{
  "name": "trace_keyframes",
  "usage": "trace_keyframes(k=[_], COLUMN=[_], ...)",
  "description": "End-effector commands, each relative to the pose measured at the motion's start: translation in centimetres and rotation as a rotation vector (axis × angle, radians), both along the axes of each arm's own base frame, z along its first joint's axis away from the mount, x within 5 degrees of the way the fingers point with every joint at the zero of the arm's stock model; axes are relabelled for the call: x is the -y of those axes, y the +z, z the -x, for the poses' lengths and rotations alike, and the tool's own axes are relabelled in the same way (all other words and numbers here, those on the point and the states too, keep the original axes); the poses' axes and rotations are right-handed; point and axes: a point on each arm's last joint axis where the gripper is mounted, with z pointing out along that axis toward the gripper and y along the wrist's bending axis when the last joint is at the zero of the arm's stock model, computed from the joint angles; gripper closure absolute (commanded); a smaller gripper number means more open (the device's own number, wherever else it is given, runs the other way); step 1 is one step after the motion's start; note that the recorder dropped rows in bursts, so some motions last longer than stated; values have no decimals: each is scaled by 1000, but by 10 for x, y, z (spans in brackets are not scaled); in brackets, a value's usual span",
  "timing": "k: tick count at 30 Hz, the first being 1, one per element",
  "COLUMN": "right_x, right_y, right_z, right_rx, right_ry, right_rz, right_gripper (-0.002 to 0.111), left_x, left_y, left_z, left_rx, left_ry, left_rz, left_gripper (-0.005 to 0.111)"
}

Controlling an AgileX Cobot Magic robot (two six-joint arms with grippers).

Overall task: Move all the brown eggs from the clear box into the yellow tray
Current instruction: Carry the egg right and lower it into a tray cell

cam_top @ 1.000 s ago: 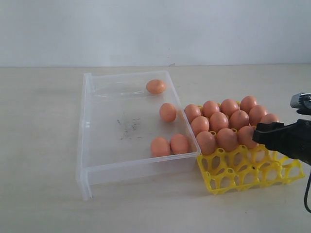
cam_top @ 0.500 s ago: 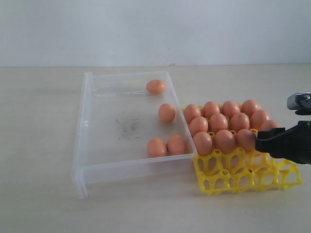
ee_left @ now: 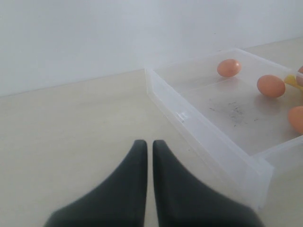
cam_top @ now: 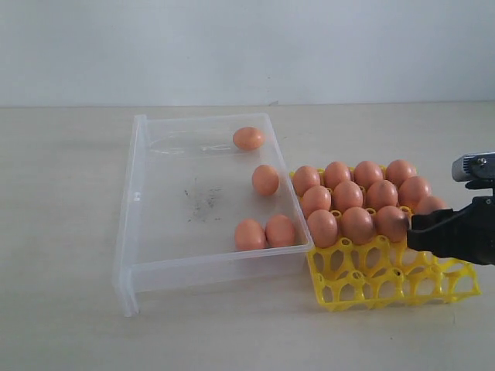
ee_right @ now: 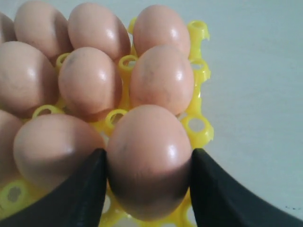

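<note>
Brown eggs (cam_top: 265, 180): four lie loose on the speck-dusted floor of the clear box (cam_top: 216, 267), while the yellow tray (cam_top: 387, 300) just beside it, an open lattice, shows three filled rows and an empty front row, so some room remains. By the left wrist view, the left pincer (ee_left: 147, 146) hovers over the desk (ee_left: 71, 118), fingers together, empty. By the right wrist view, the right pincer (ee_right: 149, 161) clasps one glossy oval brown egg (ee_right: 149, 142) seated in an edge cell.

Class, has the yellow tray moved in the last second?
Yes. The yellow tray has slid slightly left in the exterior view, against the dark mark far back on the table.
</note>
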Motion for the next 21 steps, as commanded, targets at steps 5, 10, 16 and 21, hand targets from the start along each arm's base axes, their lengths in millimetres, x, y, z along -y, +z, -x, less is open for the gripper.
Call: trace_keyframes(k=[5, 10, 16, 21], right_x=[0, 0, 0, -1], right_y=[-12, -12, -12, -10], right_z=[1, 1, 1, 0], right_rx=[-48, -42, -41, -22], right_ry=[-15, -14, -8, -5], right_rz=[-13, -15, -9, -17], right_gripper=[101, 71, 46, 46], left_x=[0, 0, 0, 0], left_y=[-1, -1, -1, -1], left_z=[0, 0, 0, 0], left_rx=[2, 2, 2, 2], left_ry=[-5, -5, -5, -5], left_rz=[-2, -2, -2, -2], left_gripper=[103, 103, 103, 103])
